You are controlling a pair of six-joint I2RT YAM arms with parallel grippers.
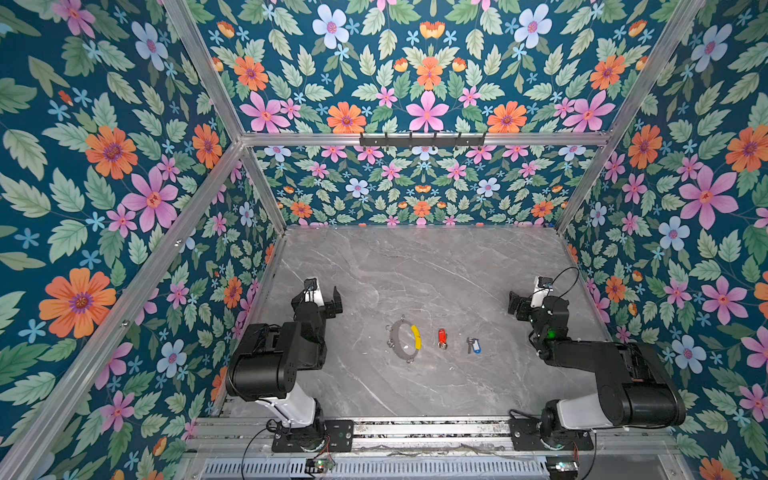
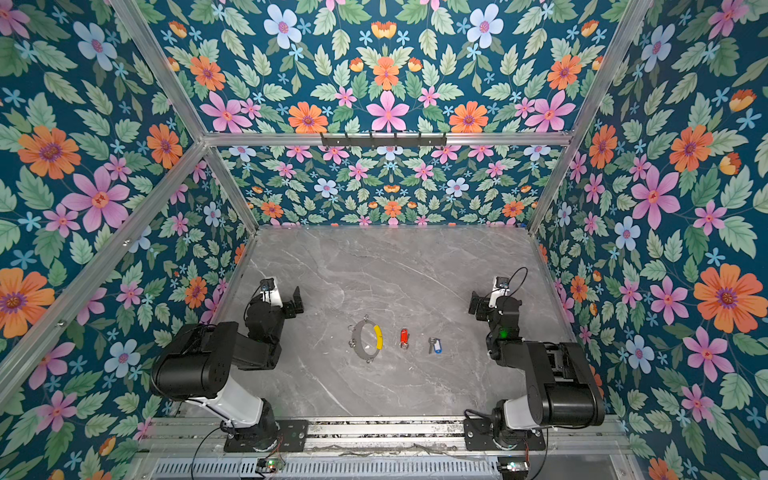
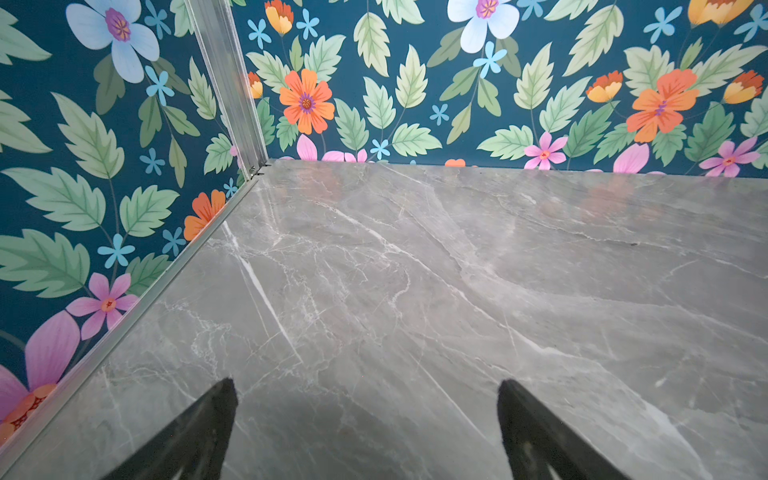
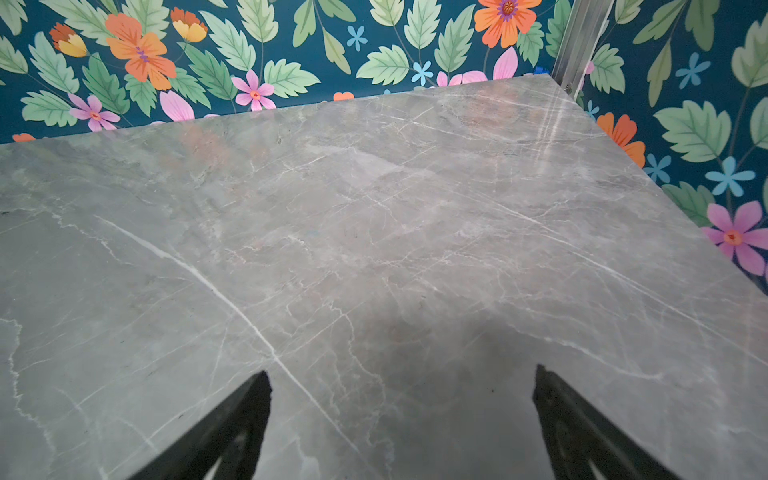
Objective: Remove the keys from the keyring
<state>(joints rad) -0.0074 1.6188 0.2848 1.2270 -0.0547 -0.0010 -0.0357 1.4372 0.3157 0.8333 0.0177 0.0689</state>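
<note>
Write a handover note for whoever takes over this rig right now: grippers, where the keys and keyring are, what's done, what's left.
Left gripper: jaws open, empty, over bare table at the left.
Right gripper: jaws open, empty, over bare table at the right.
Keyring: flat on the table, front middle.
Red-tagged key and blue-tagged key: loose to its right, apart from it and each other.
Done: both keys look off the ring. Left: apparently nothing.

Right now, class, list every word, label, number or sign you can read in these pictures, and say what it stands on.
No text can be read in any view.
red tag: too small to tell whether anything is written.
blue tag: too small as well.
keyring: no marking shows.
</note>
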